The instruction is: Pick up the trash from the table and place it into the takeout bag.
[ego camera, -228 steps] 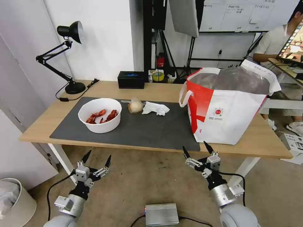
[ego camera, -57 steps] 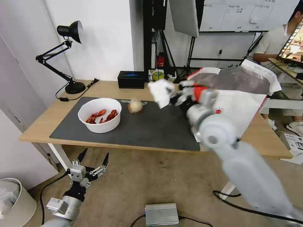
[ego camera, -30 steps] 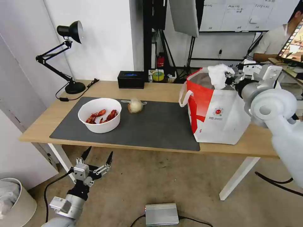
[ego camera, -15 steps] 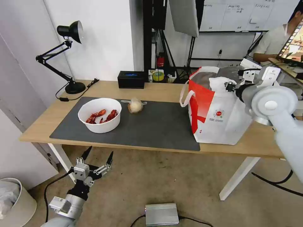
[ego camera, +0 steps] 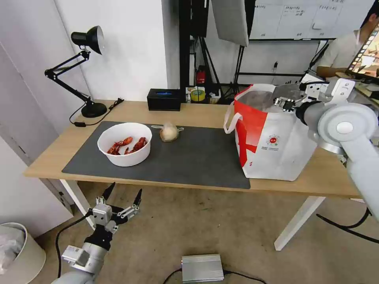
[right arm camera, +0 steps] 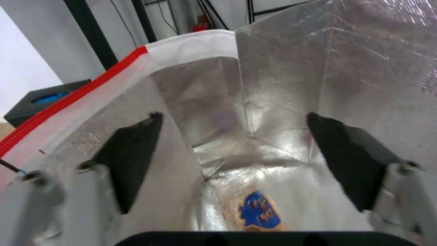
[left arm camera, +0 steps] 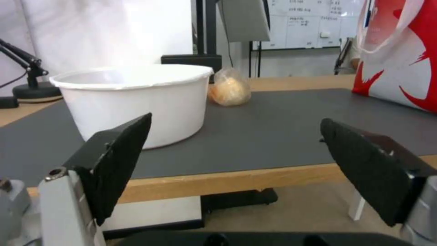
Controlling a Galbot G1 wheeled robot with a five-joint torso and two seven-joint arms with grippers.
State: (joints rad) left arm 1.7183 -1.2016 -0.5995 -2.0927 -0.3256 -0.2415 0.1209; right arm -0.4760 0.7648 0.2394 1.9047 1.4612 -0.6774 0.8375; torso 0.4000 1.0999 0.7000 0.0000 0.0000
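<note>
A: Where's the right hand point(ego camera: 285, 101) rn?

B: Upper right of the head view, over the open top of the takeout bag point(ego camera: 276, 146). Wrist cam looks at a slant down into the foil lining; black fingers point(right arm camera: 132, 150) spread wide, nothing btwn them.

A: Anything in the bag?

B: At the bottom there's a pale item w/ a blue mark, blurred, can't tell what it is. Tissue can't be made out in there.

A: And the left hand point(ego camera: 119, 200)?

B: Lower left of the head view, below the bench point(ego camera: 197, 112) edge, parked above the floor. Fingers point(left arm camera: 116, 164) wide apart, empty.

A: Trash on the bench?

B: White bowl point(ego camera: 124, 143) w/ red crayfish point(ego camera: 127, 144) sits left-centre on the dark grey mat point(ego camera: 185, 157). Small clear bag w/ beige lump point(ego camera: 169, 132) just right of the bowl, near the mat's far edge, not touching it. Both well apart from the takeout bag, which stands upright mostly on the bare wood at the mat's right end.

A: Other stuff?

B: Black desk lamp point(ego camera: 85, 71) upper left at the bench's back corner, black box point(ego camera: 164, 99) mid-back edge. White bin point(ego camera: 17, 252) on the floor, bottom left.
</note>
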